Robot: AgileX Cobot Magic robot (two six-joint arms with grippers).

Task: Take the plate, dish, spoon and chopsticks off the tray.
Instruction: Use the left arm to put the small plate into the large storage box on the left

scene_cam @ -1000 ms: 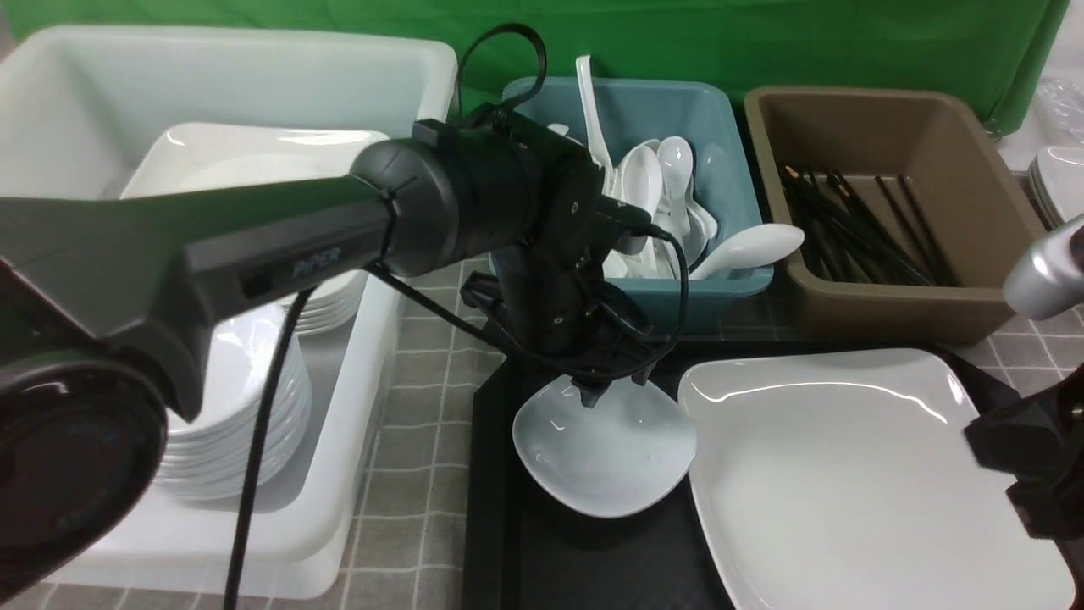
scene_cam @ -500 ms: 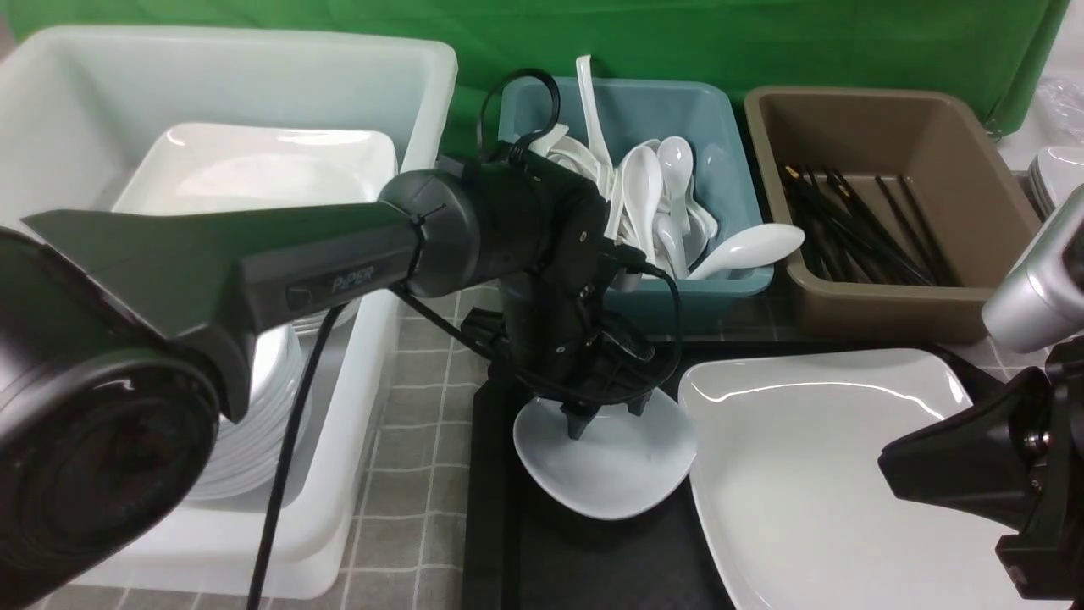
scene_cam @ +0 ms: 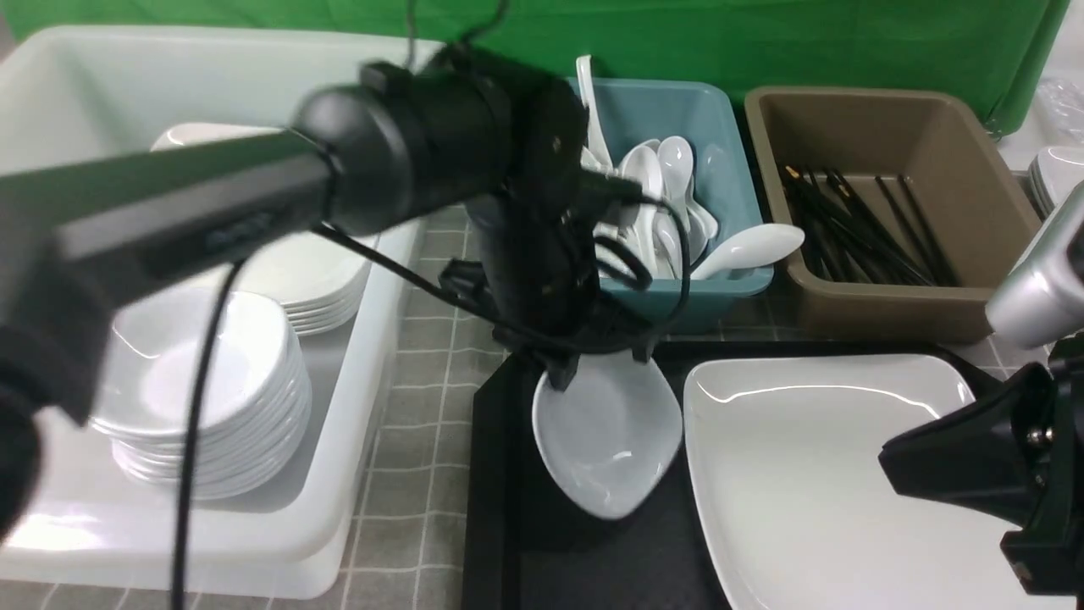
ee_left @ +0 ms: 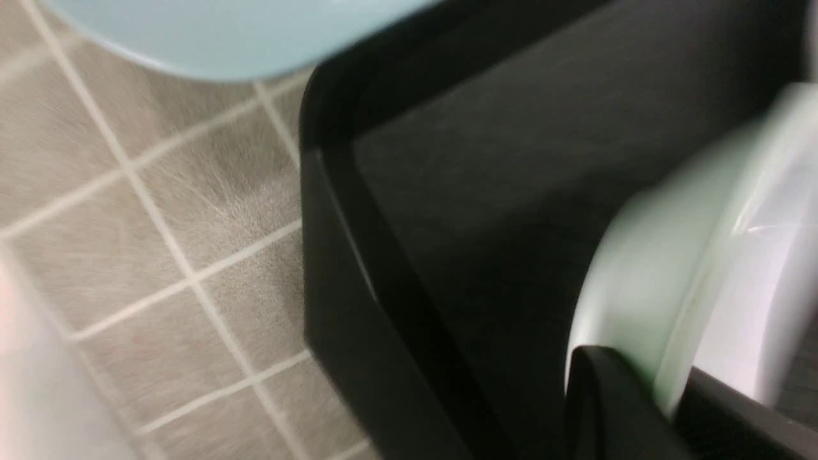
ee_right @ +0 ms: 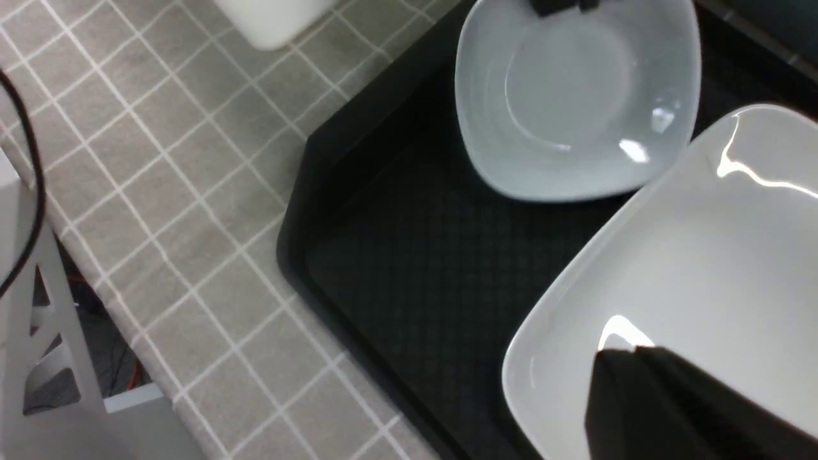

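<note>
My left gripper [scene_cam: 603, 360] is shut on the far rim of the small white dish [scene_cam: 605, 440]. The dish hangs tilted over the left part of the black tray [scene_cam: 593, 559]. In the left wrist view the rim [ee_left: 645, 255] is pinched between the two black fingers [ee_left: 607, 402]. The large white plate [scene_cam: 813, 474] lies flat on the tray beside the dish. My right gripper [scene_cam: 885, 462] hovers shut over the plate's near right part, its tips [ee_right: 632, 351] together with nothing between them. White spoons [scene_cam: 660, 169] fill the teal tub, and black chopsticks [scene_cam: 855, 229] lie in the brown tub.
A big white tub [scene_cam: 254, 51] on the left holds a stack of small dishes [scene_cam: 203, 381] and a stack of plates [scene_cam: 313, 280]. The teal tub [scene_cam: 720, 110] and the brown tub [scene_cam: 889, 313] stand just behind the tray. More white dishes [scene_cam: 1059, 178] sit at the far right edge.
The left gripper closed on the dish's far rim and rose, so the dish came up off the tray and tilted. The right arm shifted a little further in over the plate and is still moving.
</note>
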